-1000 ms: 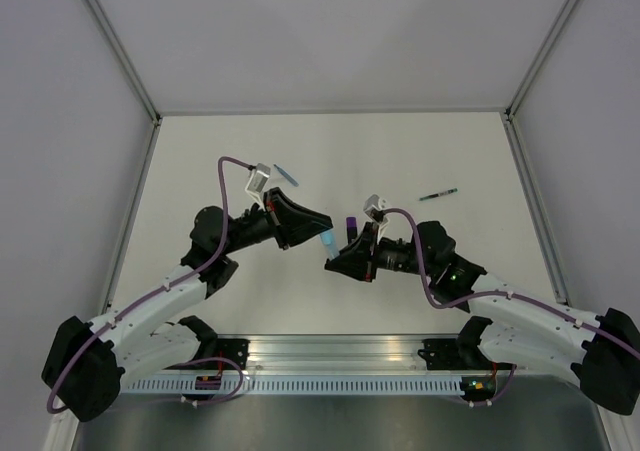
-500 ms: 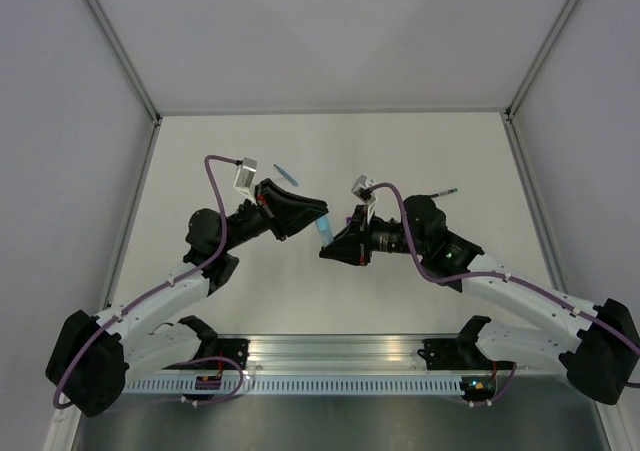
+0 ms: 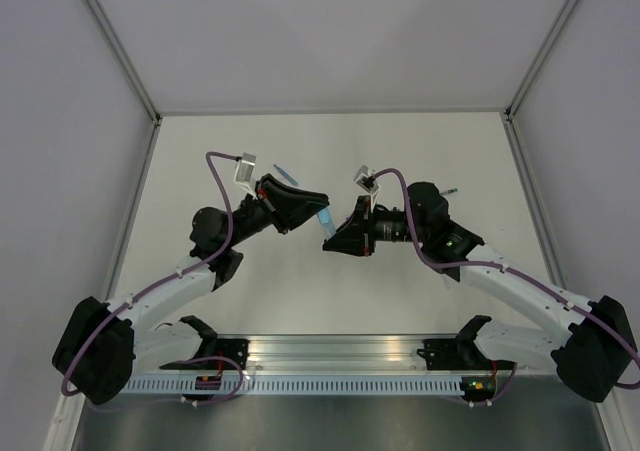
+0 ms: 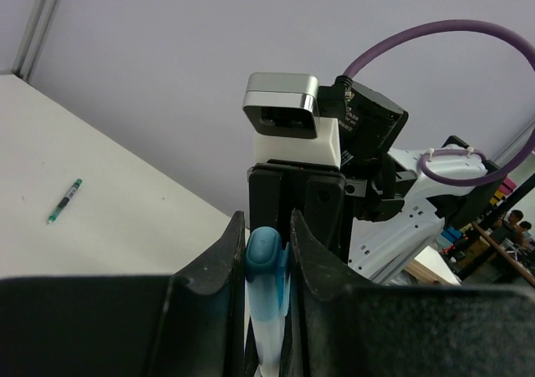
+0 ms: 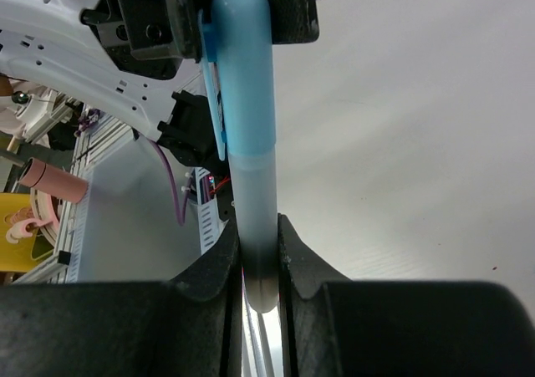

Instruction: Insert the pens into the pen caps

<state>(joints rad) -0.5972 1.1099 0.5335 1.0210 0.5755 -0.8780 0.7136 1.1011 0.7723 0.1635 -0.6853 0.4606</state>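
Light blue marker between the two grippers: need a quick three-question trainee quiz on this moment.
1. True or false: the stubby light blue marker lies flat on the white table.
2. Which grips its light blue tube cap? A) left gripper B) right gripper
3. Name the thing lying free on the table in the left wrist view.
Key: 1 false, both grippers hold it; 2 A; 3 thin dark green pen.
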